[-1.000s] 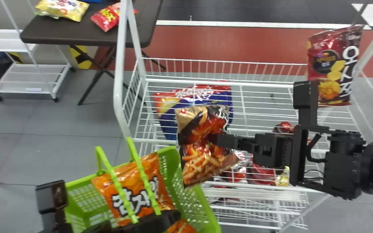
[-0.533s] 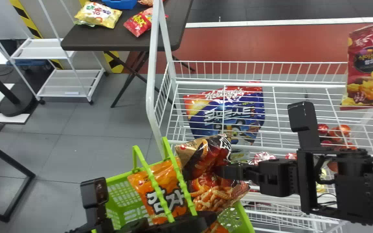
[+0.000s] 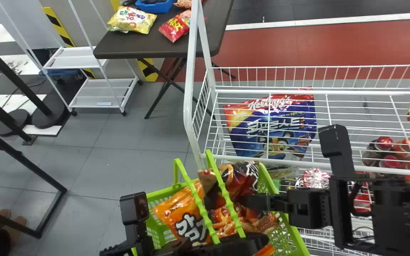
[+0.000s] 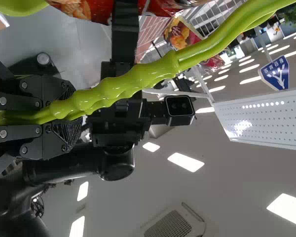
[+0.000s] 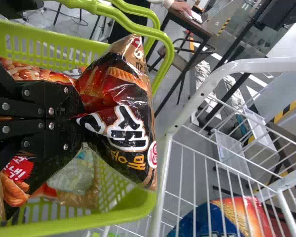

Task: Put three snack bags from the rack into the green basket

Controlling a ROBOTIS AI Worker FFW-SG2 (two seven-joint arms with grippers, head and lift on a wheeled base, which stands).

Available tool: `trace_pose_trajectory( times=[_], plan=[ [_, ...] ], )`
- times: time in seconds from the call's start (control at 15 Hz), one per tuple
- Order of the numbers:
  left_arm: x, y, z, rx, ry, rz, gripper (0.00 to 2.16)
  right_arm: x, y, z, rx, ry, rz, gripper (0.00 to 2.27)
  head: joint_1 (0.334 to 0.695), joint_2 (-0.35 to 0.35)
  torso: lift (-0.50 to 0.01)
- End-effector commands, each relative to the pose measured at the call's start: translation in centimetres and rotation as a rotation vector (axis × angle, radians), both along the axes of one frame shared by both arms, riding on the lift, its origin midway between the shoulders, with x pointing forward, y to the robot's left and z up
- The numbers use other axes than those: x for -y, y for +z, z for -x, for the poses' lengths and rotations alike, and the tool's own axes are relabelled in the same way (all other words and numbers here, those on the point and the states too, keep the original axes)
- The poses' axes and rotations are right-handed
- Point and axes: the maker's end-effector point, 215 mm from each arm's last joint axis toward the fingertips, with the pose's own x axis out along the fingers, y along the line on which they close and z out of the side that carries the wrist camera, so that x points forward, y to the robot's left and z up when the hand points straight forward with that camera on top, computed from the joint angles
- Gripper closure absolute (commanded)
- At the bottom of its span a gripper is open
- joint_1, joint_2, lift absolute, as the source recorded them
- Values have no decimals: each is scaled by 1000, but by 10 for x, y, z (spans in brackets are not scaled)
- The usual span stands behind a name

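Head view has the right pincer (image 3: pixel 249 202) clenched on a black-and-red snack bag (image 3: pixel 238 177), which is at the mouth of the green basket (image 3: pixel 294 233), behind one of the basket's green handles (image 3: pixel 196 199). Whether that bag rests on anything below, I cannot tell. An orange snack bag (image 3: pixel 187 217) lies inside, beside it. Left wrist view shows the left pincer (image 4: pixel 71 109) grasping the basket by its handles. Just beyond the basket stands the white rack (image 3: pixel 297 164), with a large blue-and-red pouch (image 3: pixel 272 129) on it. Farther back, a dark worktop (image 3: pixel 119 51) carries a yellow bag (image 3: pixel 133 19) and a red bag (image 3: pixel 174 28).
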Motion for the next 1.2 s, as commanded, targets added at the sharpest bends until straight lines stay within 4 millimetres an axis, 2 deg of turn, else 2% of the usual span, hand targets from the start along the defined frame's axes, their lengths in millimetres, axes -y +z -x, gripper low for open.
trace_pose_trajectory(
  times=[0.0,0.13,0.2,0.4,0.53,0.6,0.67,0.73,0.8,0.93,1.13],
  plan=[
    [1,2,-1,5,1,8,2148,-5,-9,8,-29,0,-11,2243,695,242,0],
    [4,7,0,8,-7,29,2148,-8,-17,7,-39,-13,-16,2243,695,253,0],
    [4,13,1,12,-10,61,2148,-16,-22,13,-61,-4,-32,2243,695,254,0],
    [4,16,1,7,-11,74,2148,-32,-29,25,-118,14,-78,2243,695,273,0],
    [2,15,1,3,-8,73,2148,-31,-29,17,-101,-7,-77,2236,695,307,0],
    [0,15,0,1,-6,71,2145,-28,-33,16,-98,-11,-64,2074,695,313,0],
    [-1,15,0,1,-2,72,2145,-23,-34,14,-97,-16,-59,1544,695,315,0],
    [-4,15,-1,1,4,70,2148,-19,-36,12,-103,-24,-60,431,695,314,0],
    [-5,14,-2,1,6,69,2145,-15,-35,8,-107,-37,-69,-2,695,306,0],
    [-10,13,-2,-3,17,69,2148,-3,-30,-4,-125,-78,-109,-2,695,296,0],
    [-13,12,-1,-5,24,70,2148,13,-15,-24,-228,-139,-275,-1,695,268,0]
  ],
)
